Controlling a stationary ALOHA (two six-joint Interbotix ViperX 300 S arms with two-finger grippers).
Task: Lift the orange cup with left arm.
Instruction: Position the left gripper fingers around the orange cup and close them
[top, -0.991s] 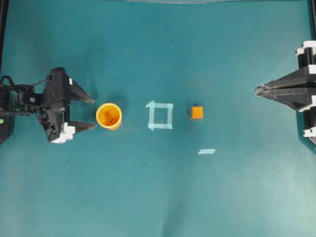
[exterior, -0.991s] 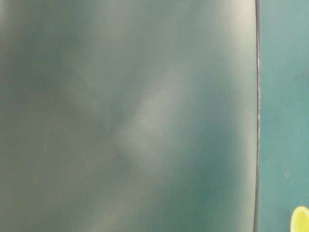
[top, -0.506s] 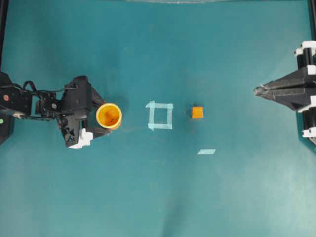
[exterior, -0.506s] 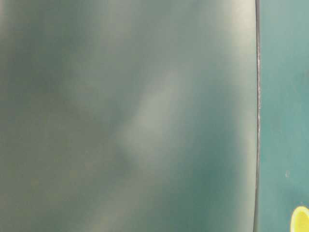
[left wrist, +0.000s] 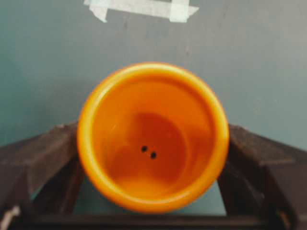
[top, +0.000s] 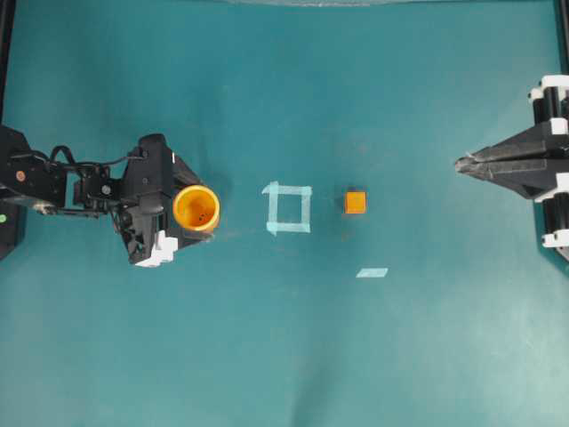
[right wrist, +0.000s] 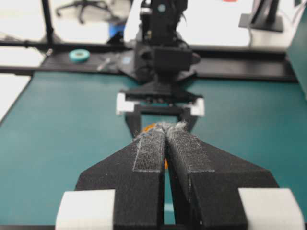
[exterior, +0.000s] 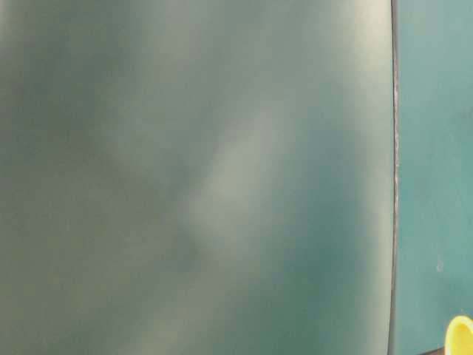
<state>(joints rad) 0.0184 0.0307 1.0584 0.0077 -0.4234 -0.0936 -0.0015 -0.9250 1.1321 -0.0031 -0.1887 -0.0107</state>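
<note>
Orange cup (top: pixel 196 208) upright on the teal table (top: pixel 284 356), left of a square tape outline (top: pixel 288 208). Left gripper (top: pixel 182 209) spread wide, one finger (left wrist: pixel 43 158) on each side of the cup; from the wrist view they sit beside its wall, contact not clear. Cup not lifted. Two dark specks on the cup's floor. Small orange cube (top: pixel 355 202) right of the square, tape strip (top: pixel 372 272) nearby. Right gripper (top: pixel 462 163) at the far right edge, fingertips pressed together, holding nothing.
</note>
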